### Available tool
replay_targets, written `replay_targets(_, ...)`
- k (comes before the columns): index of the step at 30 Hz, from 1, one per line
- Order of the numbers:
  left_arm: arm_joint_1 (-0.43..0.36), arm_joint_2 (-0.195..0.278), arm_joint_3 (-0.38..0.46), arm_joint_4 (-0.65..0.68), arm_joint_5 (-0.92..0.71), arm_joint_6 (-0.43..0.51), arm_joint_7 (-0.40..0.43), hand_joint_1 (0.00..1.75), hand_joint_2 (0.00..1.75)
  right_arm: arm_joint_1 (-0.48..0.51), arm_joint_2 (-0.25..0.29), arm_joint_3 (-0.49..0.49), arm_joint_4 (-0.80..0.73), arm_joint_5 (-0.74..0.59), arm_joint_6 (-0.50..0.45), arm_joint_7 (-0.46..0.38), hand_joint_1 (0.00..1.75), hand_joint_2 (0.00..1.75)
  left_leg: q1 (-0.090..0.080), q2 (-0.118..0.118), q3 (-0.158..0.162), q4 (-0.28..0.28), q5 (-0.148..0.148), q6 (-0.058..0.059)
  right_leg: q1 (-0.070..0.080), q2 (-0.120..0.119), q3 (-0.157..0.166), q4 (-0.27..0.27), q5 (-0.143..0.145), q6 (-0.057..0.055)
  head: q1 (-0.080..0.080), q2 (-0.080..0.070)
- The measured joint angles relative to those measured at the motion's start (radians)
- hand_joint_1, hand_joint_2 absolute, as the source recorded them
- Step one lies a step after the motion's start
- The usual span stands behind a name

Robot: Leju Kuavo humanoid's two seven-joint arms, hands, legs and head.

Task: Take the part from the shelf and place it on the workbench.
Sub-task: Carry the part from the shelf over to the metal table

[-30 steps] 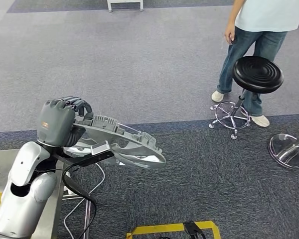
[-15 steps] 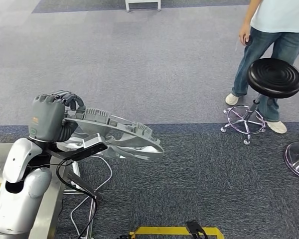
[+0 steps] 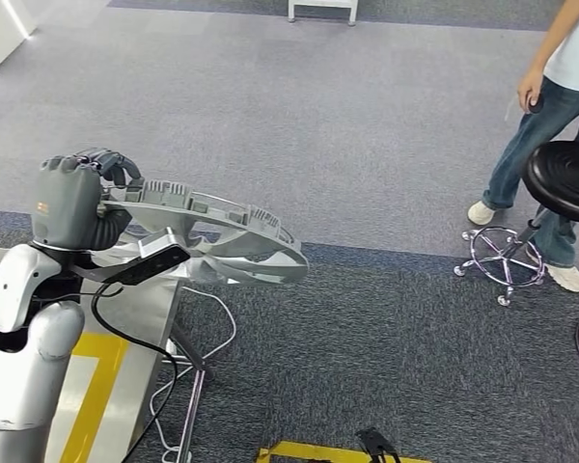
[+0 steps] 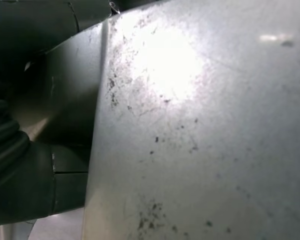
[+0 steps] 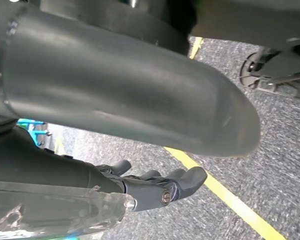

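1. Up close, the left wrist view is blurred: the part's (image 4: 201, 125) speckled grey surface reads beside the hand's dark fingers.
2. Left hand (image 3: 71, 203), at nine o'clock, holds the part (image 3: 213, 236) in its fingers above the worktop (image 3: 137, 318) edge.
3. Right hand (image 5: 160, 187): fingers half hidden, cannot tell their state.
4. Grey carpet (image 3: 309, 125); a person (image 3: 556, 106) and stool (image 3: 564, 178) at three o'clock.

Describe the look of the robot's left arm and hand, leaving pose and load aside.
The left arm is glossy silver with rounded shells and a dark gap at the joint. A black cable loops beside it. The left hand has a grey ribbed cover with a small orange marking and darker fingers.
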Motion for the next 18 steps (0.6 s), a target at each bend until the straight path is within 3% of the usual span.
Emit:
replay_targets(1, 0.0, 0.0, 0.002, 0.0, 0.0, -0.001, 0.0, 1.57, 1.75, 0.001, 0.0, 0.0, 0.0, 0.0, 0.0, 0.0, 0.0, 0.0, 0.0, -0.007, 0.001, 0.0, 0.0, 0.0, 0.0, 0.001, 0.004, -0.021, 0.023, -0.001, 0.0, 0.0)
replay_targets(3, -0.001, 0.0, 0.005, 0.0, 0.0, -0.002, 0.0, 1.57, 1.75, 0.001, 0.0, 0.0, 0.0, 0.0, 0.0, 0.001, 0.0, 0.0, 0.001, -0.021, 0.004, 0.001, -0.003, -0.004, -0.004, 0.013, 0.06, -0.153, 0.097, -0.003, 0.0, 0.0)
replay_targets(5, -0.003, 0.0, 0.007, 0.0, 0.0, -0.002, 0.0, 1.57, 1.75, 0.0, 0.0, 0.0, 0.0, 0.0, 0.0, 0.0, 0.0, 0.0, -0.001, -0.033, 0.002, 0.004, -0.004, -0.012, -0.008, 0.035, 0.116, -0.264, 0.134, -0.003, 0.0, 0.0)
replay_targets(8, -0.005, 0.002, 0.01, 0.0, 0.0, -0.003, 0.0, 1.57, 1.75, 0.0, 0.0, 0.0, 0.0, 0.0, 0.0, -0.002, 0.0, 0.0, 0.001, -0.044, -0.004, 0.003, 0.0, -0.026, -0.006, 0.037, 0.131, -0.287, 0.136, -0.015, -0.001, 0.0)
replay_targets(10, -0.006, 0.005, 0.012, 0.0, 0.0, -0.003, 0.0, 1.57, 1.75, -0.001, 0.0, 0.0, 0.0, 0.001, 0.0, 0.005, 0.0, 0.0, 0.003, -0.028, -0.013, 0.023, -0.017, -0.034, -0.005, 0.028, 0.134, -0.291, 0.139, -0.028, -0.004, 0.0)
replay_targets(11, -0.008, 0.006, 0.013, 0.0, 0.0, -0.003, 0.0, 1.57, 1.75, -0.002, 0.0, 0.0, 0.0, 0.001, 0.0, 0.008, 0.0, 0.0, 0.003, -0.015, -0.031, 0.062, -0.041, -0.038, -0.006, 0.022, 0.136, -0.293, 0.139, -0.034, -0.005, 0.0)
replay_targets(13, -0.009, 0.006, 0.014, 0.0, 0.001, -0.003, 0.0, 1.57, 1.75, -0.001, 0.0, 0.0, 0.0, 0.002, 0.0, 0.01, 0.0, 0.0, 0.002, 0.004, -0.092, 0.19, -0.101, -0.045, -0.005, 0.01, 0.137, -0.294, 0.138, -0.04, -0.008, 0.0)
replay_targets(15, -0.008, 0.006, 0.015, 0.002, 0.002, -0.004, 0.001, 1.57, 1.75, 0.001, 0.0, 0.0, 0.0, 0.002, 0.001, 0.01, 0.0, 0.0, 0.004, 0.007, -0.141, 0.284, -0.127, -0.049, -0.004, -0.004, 0.137, -0.294, 0.136, -0.042, -0.008, 0.0)
replay_targets(16, -0.008, 0.007, 0.016, 0.003, 0.004, -0.006, 0.002, 1.57, 1.75, 0.001, 0.0, 0.0, 0.0, 0.002, 0.002, 0.01, 0.0, 0.0, 0.004, 0.007, -0.142, 0.281, -0.112, -0.049, -0.004, -0.01, 0.138, -0.294, 0.135, -0.042, -0.008, 0.0)
replay_targets(18, -0.012, 0.011, 0.023, 0.003, 0.009, -0.011, 0.005, 1.57, 1.75, 0.0, 0.0, 0.0, 0.0, 0.001, 0.004, 0.01, 0.0, 0.0, 0.006, 0.015, -0.091, 0.176, -0.047, -0.048, -0.004, -0.021, 0.14, -0.293, 0.133, -0.04, -0.008, 0.0)
